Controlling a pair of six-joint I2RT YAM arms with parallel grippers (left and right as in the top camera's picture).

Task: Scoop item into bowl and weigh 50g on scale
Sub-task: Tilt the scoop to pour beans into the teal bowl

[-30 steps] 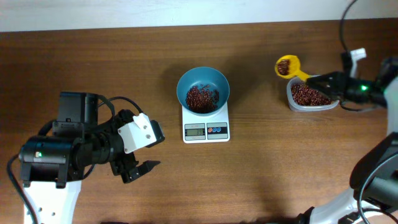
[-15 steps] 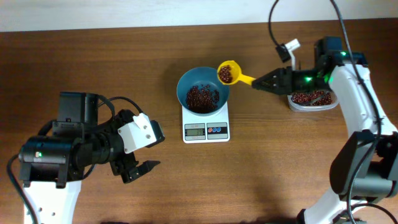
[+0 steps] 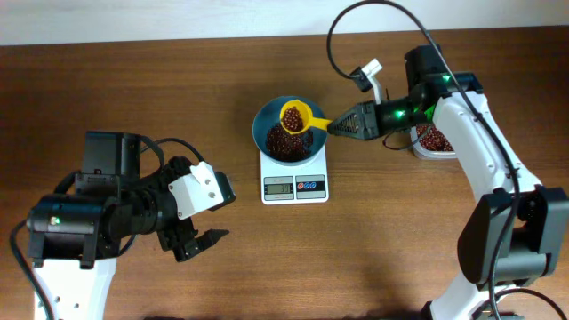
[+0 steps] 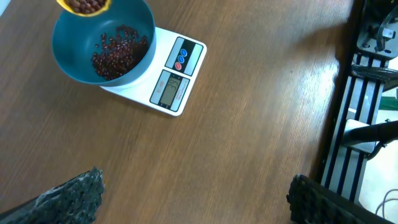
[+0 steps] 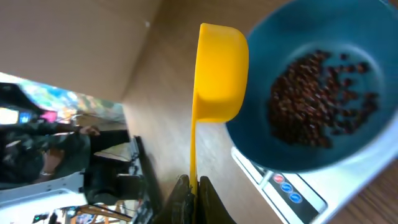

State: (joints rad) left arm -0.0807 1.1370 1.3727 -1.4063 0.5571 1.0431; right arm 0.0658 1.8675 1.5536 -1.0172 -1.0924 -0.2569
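**Loaded scoop now brought over the bowl**

The full yellow scoop (image 3: pixel 293 116) is pinched by its handle in the closed right gripper (image 3: pixel 332 124). It has been carried from the clear tub (image 3: pixel 437 142) to just above the teal bowl (image 3: pixel 264 133), in which the beans (image 3: pixel 286 145) are heaped. The bowl is seated on the white scale (image 3: pixel 294 187) on the wooden table (image 3: pixel 400 231). The left gripper (image 3: pixel 203 242) is kept spread wide and empty, unmoved. The scale's display shows a number in the thirties.
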